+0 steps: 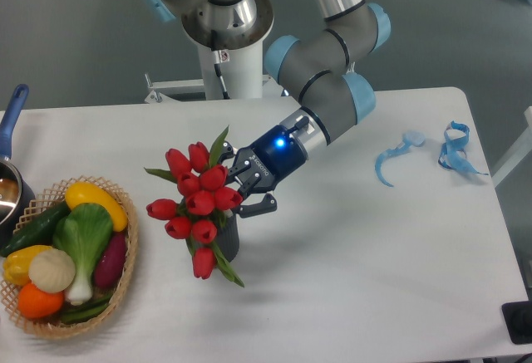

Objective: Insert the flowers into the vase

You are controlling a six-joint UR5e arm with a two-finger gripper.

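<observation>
At the vase (230, 242) near the table's (349, 280) centre-left, the flowers (196, 206), a bunch of red tulips, spread wider than the dark vase and hide its mouth, with one bloom and a leaf drooping over its front. The gripper (246, 193) reaches in from the right with its fingers just beside the blooms; whether they touch the stems cannot be told. A wicker basket (125, 284) of toy vegetables sits to the left, a blue-handled pot (10, 143) at the left edge, and blue ribbon scraps (453, 149) lie far right.
</observation>
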